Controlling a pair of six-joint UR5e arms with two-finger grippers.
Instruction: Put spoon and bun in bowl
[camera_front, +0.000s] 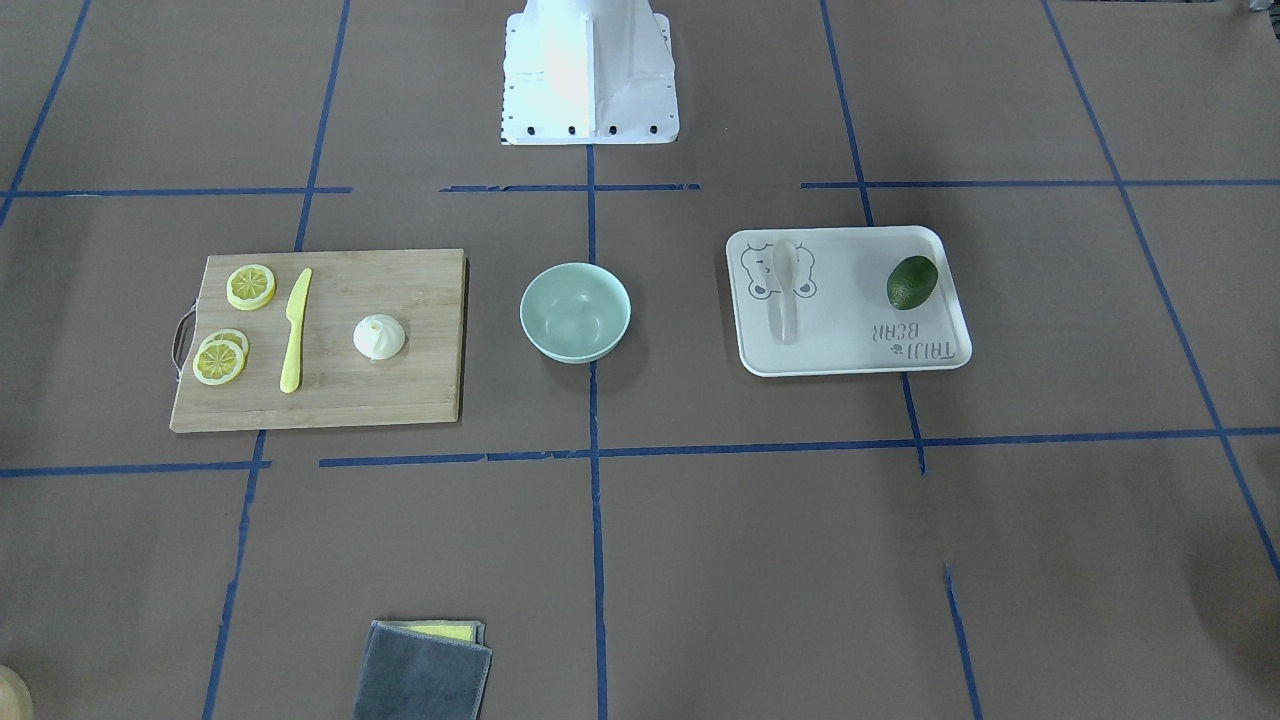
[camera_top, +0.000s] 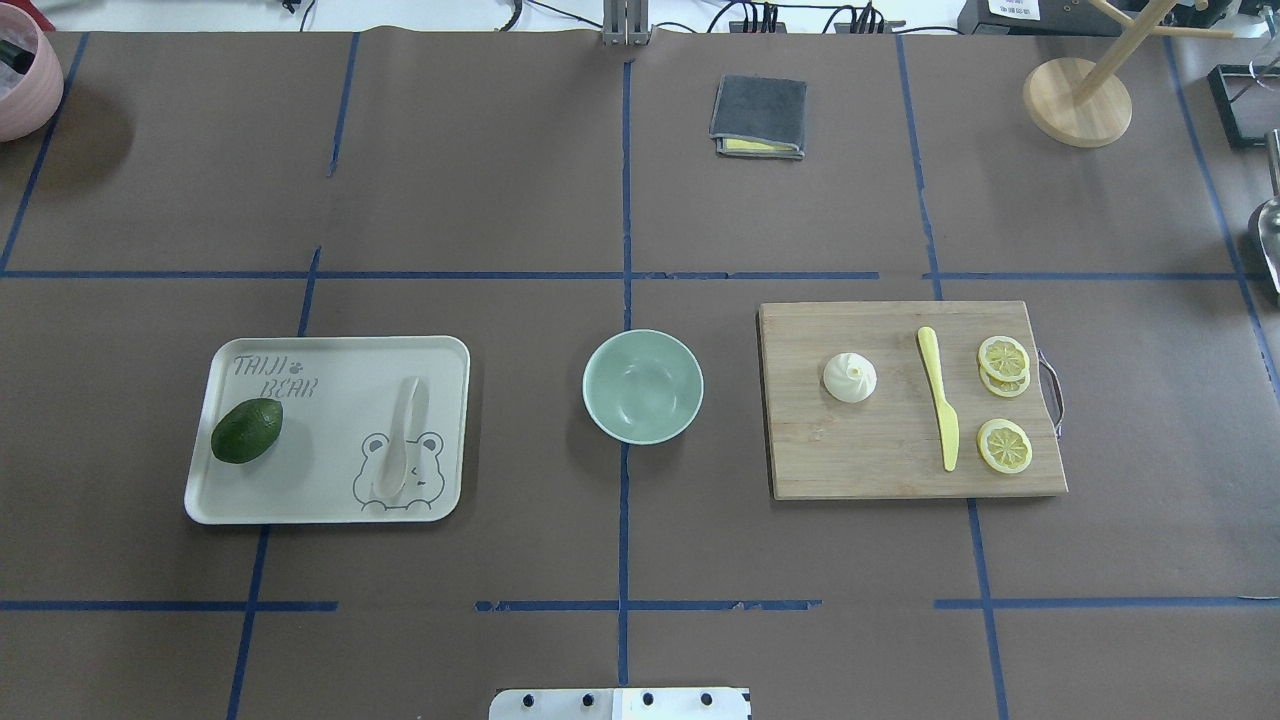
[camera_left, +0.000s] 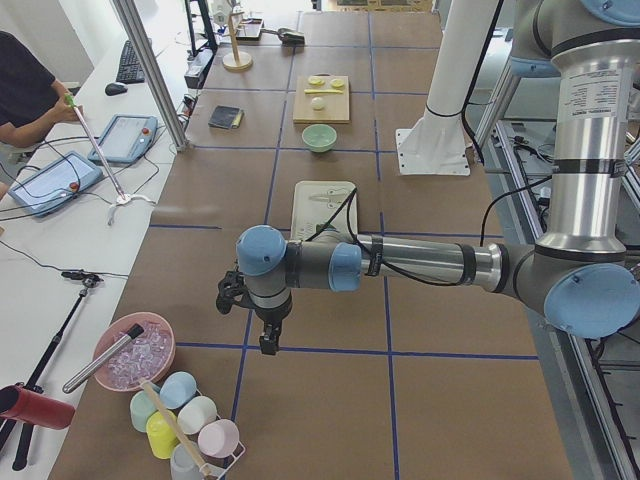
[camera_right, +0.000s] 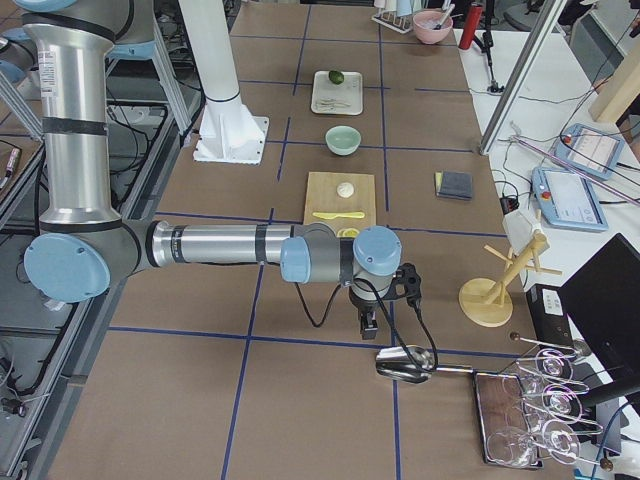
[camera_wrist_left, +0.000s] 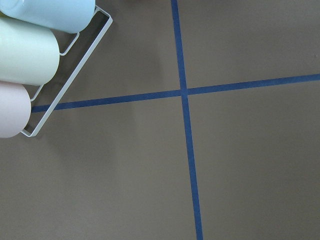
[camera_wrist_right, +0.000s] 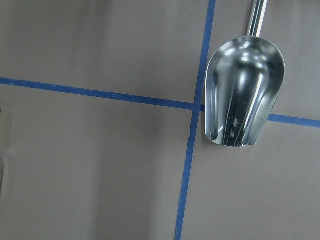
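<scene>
Spoon: the small off-white soup spoon (camera_top: 400, 440) lay on the flat cream bear-printed tray (camera_top: 330, 400), across the printed bear. Its scoop seemed to point toward the robot, though pale on pale made that hard to read.
Tray's other load: a dark green avocado (camera_top: 247, 431) sat near the tray's opposite end, well apart from the spoon.
Bun: the small white pleated steamed bun (camera_top: 850, 378) stood on the bamboo cutting board (camera_top: 880, 450), at the end nearer the bowl.
Board's other load: a yellow plastic knife (camera_top: 938, 410) lay beside the bun, with yellow lemon slices (camera_top: 1004, 445) beyond it by the handle.
Bowl: the round pale mint-green bowl (camera_top: 643, 387) stood between tray and board, touching neither, with nothing in it.
Left gripper (camera_left: 268, 340): it hung over bare table near a rack of pastel cups (camera_wrist_left: 25, 55), far from the tray. How wide it stood could not be told.
Right gripper (camera_right: 369, 325): it hung near a shiny metal scoop (camera_wrist_right: 244, 95), far from the board. Its opening could not be told either.
Far edge: a folded grey cloth (camera_top: 759, 116) lay there.
</scene>
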